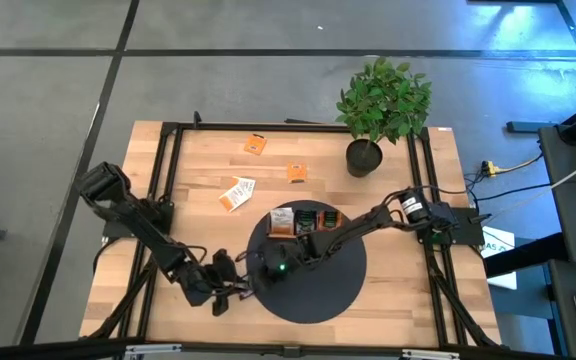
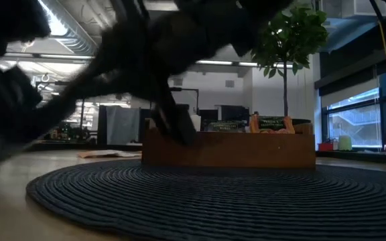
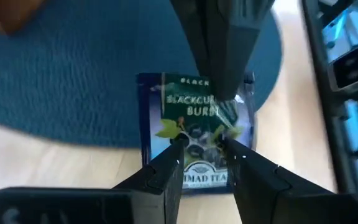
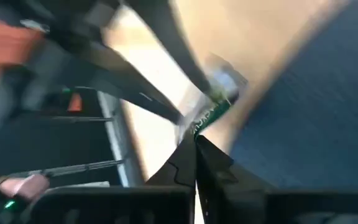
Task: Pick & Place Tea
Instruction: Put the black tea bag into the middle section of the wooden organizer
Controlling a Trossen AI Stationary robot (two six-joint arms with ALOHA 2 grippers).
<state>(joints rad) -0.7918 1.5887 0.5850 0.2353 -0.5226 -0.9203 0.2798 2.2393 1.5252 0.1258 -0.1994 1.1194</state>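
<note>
A dark blue-and-green tea sachet (image 3: 166, 118) sits at the left edge of the round dark mat (image 1: 318, 285), partly over the wooden table. My right gripper (image 4: 196, 142) reaches in from the table's right and is shut on it. My left gripper (image 3: 204, 152) comes from the left; its fingers stand apart over the sachet's near end. Loose orange and white-and-orange sachets (image 1: 255, 145) (image 1: 296, 172) (image 1: 236, 192) lie flat on the table farther back. The wooden tray (image 1: 306, 220) rests on the mat's far part with sachets in it. My left gripper has its fingertips (image 3: 180, 149) in front of the sachet's near end; I cannot tell whether they touch it. My right gripper pinches the sachet's far half, by the printed name (image 3: 191, 99), between its two fingers. The fingers slant down from the table's right. In the right wrist view the sachet's edge (image 4: 209, 115) sticks out beyond the fingertips; whether it is clear of the table does not show.
A potted plant (image 1: 366, 150) stands at the table's far right. Black frame rails (image 1: 163, 180) run along the table's left and right sides. In the low view the tray (image 2: 230, 148) stands behind the two dark arms on the mat (image 2: 213, 194).
</note>
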